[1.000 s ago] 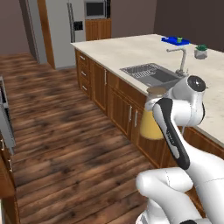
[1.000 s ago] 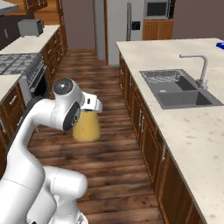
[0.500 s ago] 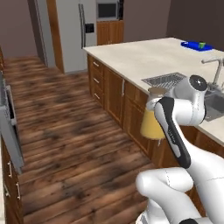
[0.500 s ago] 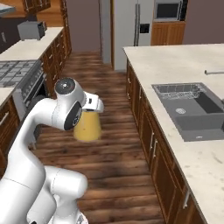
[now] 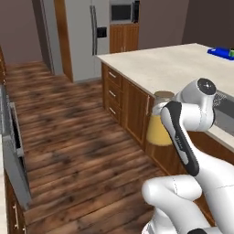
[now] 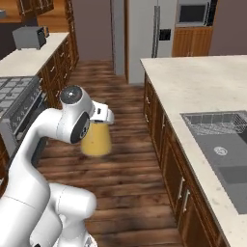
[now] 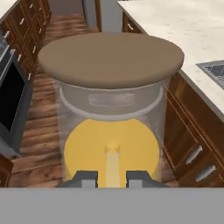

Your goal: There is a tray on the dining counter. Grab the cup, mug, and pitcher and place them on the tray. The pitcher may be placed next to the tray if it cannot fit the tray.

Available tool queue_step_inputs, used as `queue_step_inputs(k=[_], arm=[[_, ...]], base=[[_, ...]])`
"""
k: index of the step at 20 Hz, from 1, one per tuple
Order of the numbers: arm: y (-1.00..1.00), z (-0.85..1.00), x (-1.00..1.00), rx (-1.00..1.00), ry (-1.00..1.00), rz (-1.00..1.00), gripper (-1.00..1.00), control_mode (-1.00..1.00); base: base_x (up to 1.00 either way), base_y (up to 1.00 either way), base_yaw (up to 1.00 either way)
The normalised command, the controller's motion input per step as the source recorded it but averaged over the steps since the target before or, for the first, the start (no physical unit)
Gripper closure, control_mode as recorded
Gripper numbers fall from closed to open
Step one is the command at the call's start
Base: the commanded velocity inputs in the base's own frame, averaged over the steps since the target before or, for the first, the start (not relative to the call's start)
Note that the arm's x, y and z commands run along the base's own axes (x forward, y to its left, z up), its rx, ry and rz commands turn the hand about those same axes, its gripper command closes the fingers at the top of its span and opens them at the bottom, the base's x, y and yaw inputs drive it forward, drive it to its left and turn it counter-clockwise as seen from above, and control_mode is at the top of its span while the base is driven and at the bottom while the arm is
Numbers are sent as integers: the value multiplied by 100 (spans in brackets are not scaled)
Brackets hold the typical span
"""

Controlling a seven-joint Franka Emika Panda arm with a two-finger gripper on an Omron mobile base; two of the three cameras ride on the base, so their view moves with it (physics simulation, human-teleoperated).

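Brown-lidded pitcher (image 7: 111, 127) in hand (image 7: 111, 177); blue tray (image 5: 222, 53) far.

orange pitcher (image 7: 111, 148), brown lid; blue tray (image 5: 222, 52); beige speckled dining counter (image 5: 173, 64)

I see the cork-lidded pitcher (image 7: 111, 127) of orange liquid upright above the floor, blue tray (image 5: 222, 53) on the dining counter (image 5: 183, 66).

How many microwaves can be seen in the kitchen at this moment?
1. The microwave is built into the wooden cabinet beside the refrigerator, at the far end of the room. Others may be outside the views.
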Motion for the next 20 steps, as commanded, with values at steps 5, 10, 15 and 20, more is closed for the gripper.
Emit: queue_step_inputs(k=[5,10,15,20], arm=[[0,0,0,0,0,0,100,100],[0,0,0,0,0,0,100,100],[0,0,0,0,0,0,100,100],[0,0,0,0,0,0,100,100]], base=[[100,44,0],[100,35,0],[100,29,0],[100,31,0]])
